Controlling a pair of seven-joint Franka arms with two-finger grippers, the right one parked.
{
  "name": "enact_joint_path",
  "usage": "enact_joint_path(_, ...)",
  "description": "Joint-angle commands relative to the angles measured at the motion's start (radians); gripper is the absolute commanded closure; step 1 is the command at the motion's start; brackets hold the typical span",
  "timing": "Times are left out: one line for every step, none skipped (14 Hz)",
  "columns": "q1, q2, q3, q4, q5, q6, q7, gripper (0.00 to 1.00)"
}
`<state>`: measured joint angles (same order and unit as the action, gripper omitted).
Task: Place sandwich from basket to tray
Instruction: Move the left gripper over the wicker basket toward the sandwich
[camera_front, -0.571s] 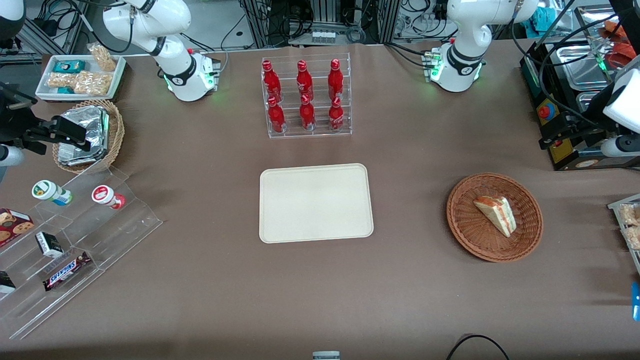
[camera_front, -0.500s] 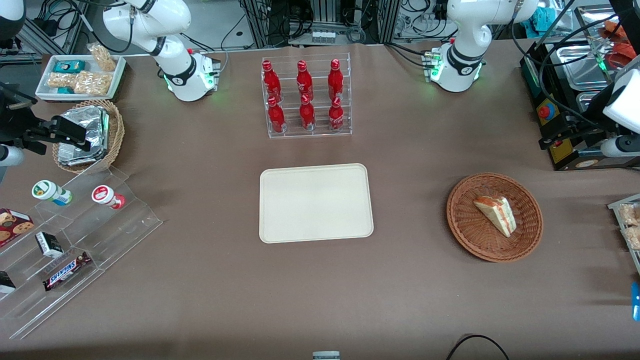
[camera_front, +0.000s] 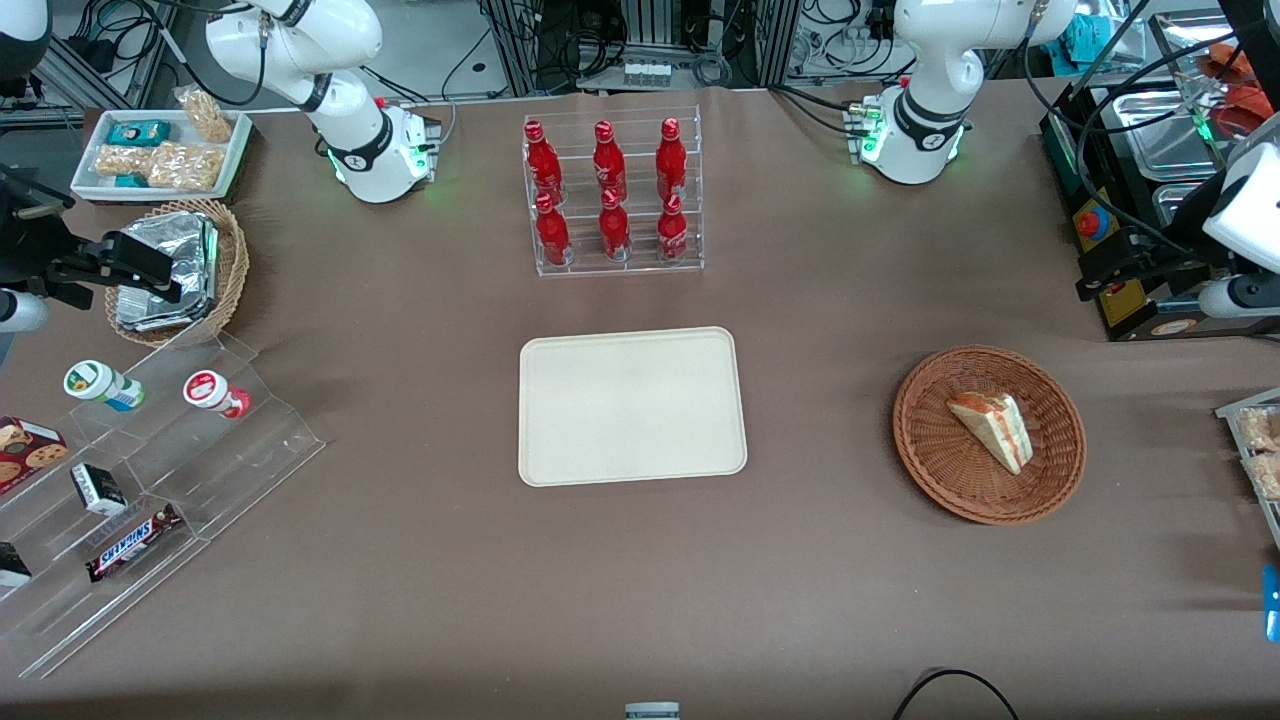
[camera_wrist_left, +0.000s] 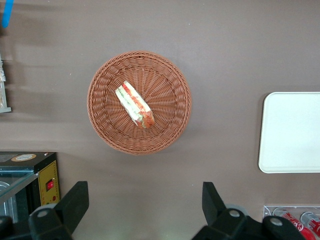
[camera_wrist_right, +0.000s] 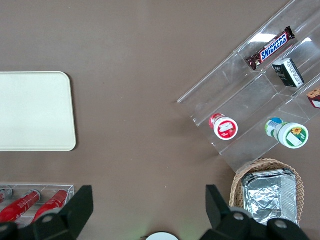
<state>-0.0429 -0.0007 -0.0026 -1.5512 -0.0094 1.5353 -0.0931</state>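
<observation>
Clutter at the working arm's end of the table is cut off by the frame edge in the front view: only a corner of a wire rack of snack packets (camera_front: 1258, 450) shows, and the black control box (camera_front: 1135, 270) with a red button is half hidden by the arm. The gripper (camera_wrist_left: 145, 212) hangs high above the table near that box, well apart from everything below; in its wrist view the two dark fingers (camera_wrist_left: 75, 200) stand wide apart with nothing between them, and their bases run out of frame.

The sandwich (camera_front: 992, 430) lies flat in the basket (camera_front: 925, 440), slightly off its centre. It is a triangular wedge of white bread with orange-red and green filling showing along its cut edge; any wrapping is too fine to make out. The basket is round, shallow and brown. The tray (camera_front: 632, 406) sits bare in the middle of the table, cream with rounded corners, well apart from the basket.

A clear stand (camera_front: 612, 195) farther from the front camera than the tray holds six red bottles whose labels are too small to read. On the stepped acrylic shelf (camera_front: 150, 500) toward the parked arm's end, a bar (camera_front: 133, 541) reads "SNICKERS".
</observation>
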Motion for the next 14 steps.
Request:
enact_joint_path(-0.003,0.004,0.0,0.007,0.012,-0.004,0.0,0.0)
enact_joint_path(-0.003,0.004,0.0,0.007,0.012,-0.004,0.0,0.0)
enact_joint_path(-0.003,0.004,0.0,0.0,0.012,-0.003,0.0,0.0)
enact_joint_path(-0.003,0.005,0.0,-0.006,0.012,-0.001,0.0,0.0)
enact_joint_path(-0.003,0.007,0.0,-0.012,0.011,-0.001,-0.007,0.0)
enact_joint_path(-0.002,0.018,0.0,-0.038,0.008,0.003,-0.005,0.0)
enact_joint_path(-0.002,0.033,0.001,-0.059,0.011,0.026,-0.004,0.0)
enact_joint_path(-0.002,0.053,0.001,-0.09,0.012,0.052,-0.002,0.0)
enact_joint_path(-0.002,0.067,0.001,-0.125,0.014,0.092,-0.002,0.0)
enact_joint_path(-0.002,0.077,0.001,-0.185,0.016,0.164,-0.002,0.0)
enact_joint_path(-0.002,0.079,0.003,-0.252,0.016,0.251,-0.002,0.0)
enact_joint_path(-0.002,0.079,0.015,-0.315,0.016,0.329,-0.002,0.0)
enact_joint_path(-0.003,0.084,0.027,-0.372,0.016,0.406,-0.002,0.0)
enact_joint_path(-0.003,0.096,0.029,-0.426,0.016,0.484,-0.002,0.0)
